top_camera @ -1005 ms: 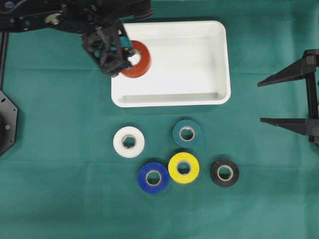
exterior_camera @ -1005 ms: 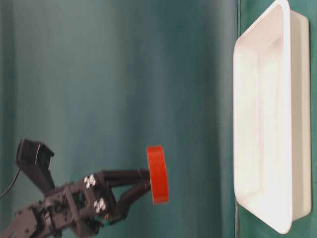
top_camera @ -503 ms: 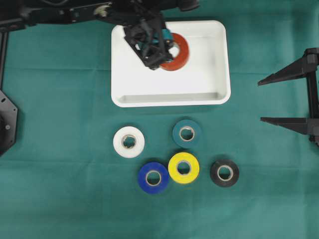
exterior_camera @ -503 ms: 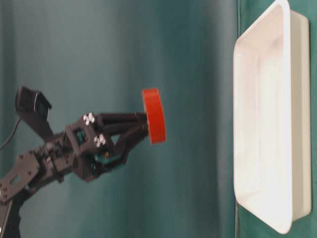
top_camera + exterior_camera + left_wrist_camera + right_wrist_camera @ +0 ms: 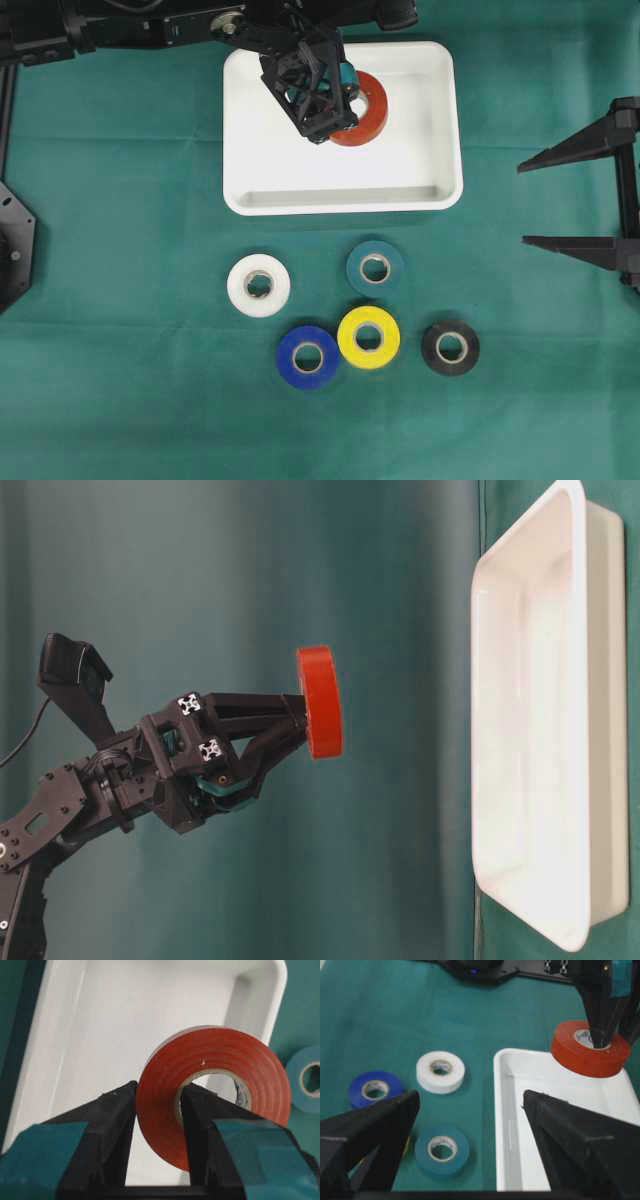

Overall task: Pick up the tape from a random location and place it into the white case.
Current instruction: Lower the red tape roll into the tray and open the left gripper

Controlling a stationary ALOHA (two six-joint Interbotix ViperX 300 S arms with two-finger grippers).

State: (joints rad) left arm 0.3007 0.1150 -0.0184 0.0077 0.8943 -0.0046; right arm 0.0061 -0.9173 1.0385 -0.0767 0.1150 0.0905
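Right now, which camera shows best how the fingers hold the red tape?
The left wrist view: one finger inside the red tape, one outside. Overhead, the left gripper hides half. Table-level shows it edge-on above the white case.

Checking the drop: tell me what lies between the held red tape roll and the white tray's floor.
Nothing: the table-level view shows bare air between red tape roll and white tray.

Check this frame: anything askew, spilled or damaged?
Nothing stands out. The left tool pinches the red tape by its wall, level above the white case. Five other rolls lie flat on the green cloth, none overlapping.
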